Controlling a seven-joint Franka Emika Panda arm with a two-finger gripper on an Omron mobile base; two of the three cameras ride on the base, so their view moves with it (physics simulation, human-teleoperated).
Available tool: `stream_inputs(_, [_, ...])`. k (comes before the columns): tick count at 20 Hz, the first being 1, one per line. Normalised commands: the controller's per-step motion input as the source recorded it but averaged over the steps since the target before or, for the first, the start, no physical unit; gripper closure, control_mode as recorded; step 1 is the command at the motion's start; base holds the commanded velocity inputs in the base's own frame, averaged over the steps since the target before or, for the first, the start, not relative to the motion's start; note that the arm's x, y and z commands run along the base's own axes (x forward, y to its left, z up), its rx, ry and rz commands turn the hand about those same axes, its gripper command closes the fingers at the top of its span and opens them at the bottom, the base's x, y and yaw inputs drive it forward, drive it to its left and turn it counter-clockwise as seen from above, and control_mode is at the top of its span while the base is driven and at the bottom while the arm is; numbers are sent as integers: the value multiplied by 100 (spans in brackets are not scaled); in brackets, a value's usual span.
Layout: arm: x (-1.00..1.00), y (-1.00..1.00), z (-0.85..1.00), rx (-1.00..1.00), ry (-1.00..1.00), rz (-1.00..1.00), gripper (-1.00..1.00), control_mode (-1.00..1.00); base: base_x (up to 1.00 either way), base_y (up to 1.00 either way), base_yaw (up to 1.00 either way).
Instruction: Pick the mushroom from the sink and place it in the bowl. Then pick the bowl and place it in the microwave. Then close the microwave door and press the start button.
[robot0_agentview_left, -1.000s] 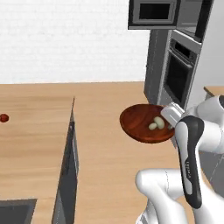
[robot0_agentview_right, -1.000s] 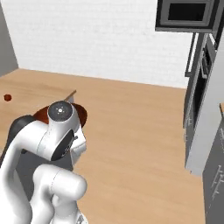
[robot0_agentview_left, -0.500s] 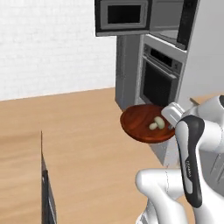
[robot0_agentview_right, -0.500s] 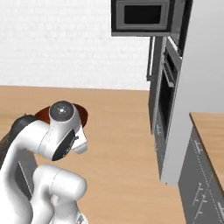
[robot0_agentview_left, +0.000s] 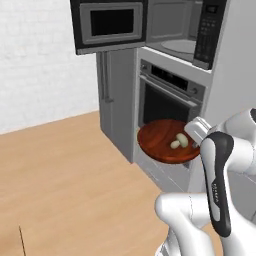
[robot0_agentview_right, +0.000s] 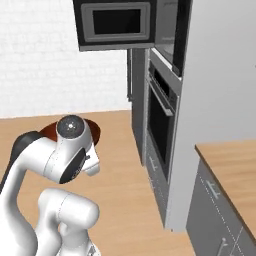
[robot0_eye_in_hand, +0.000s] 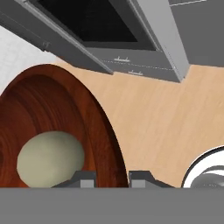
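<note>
My gripper (robot0_eye_in_hand: 113, 177) is shut on the rim of the dark reddish-brown wooden bowl (robot0_agentview_left: 159, 142), which I hold level in the air in front of the oven. The pale mushroom (robot0_agentview_left: 178, 142) lies inside the bowl (robot0_eye_in_hand: 52, 109), near the gripper (robot0_agentview_left: 193, 136). In the hand view the mushroom (robot0_eye_in_hand: 50, 157) sits just beyond the fingertips (robot0_eye_in_hand: 83, 177). Above stands the microwave (robot0_agentview_left: 176, 30) with its grey cavity exposed and its black keypad panel (robot0_agentview_left: 209, 25) at the right. The microwave door (robot0_agentview_left: 108, 24) is swung wide open to the left. The sink is out of view.
An oven (robot0_agentview_left: 165, 102) with a horizontal handle sits right under the microwave, close behind the bowl. A tall grey cabinet (robot0_agentview_left: 116, 100) stands to its left. A wooden counter (robot0_agentview_right: 231, 161) over grey drawers lies at the right. The open door (robot0_agentview_right: 118, 23) juts out overhead.
The whole picture has shifted as the base turned and drove: the microwave and oven now stand large and close ahead. The bowl with the mushroom has stayed in my gripper.
</note>
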Motion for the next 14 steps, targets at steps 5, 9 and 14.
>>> stream_inputs(5, [0, 0, 0, 0, 0, 0, 100, 100, 100, 5, -39])
stream_inputs(9, [0, 0, 0, 0, 0, 0, 100, 100, 100, 7, -36])
stream_inputs(14, [0, 0, 0, 0, 0, 0, 100, 100, 92, 8, -39])
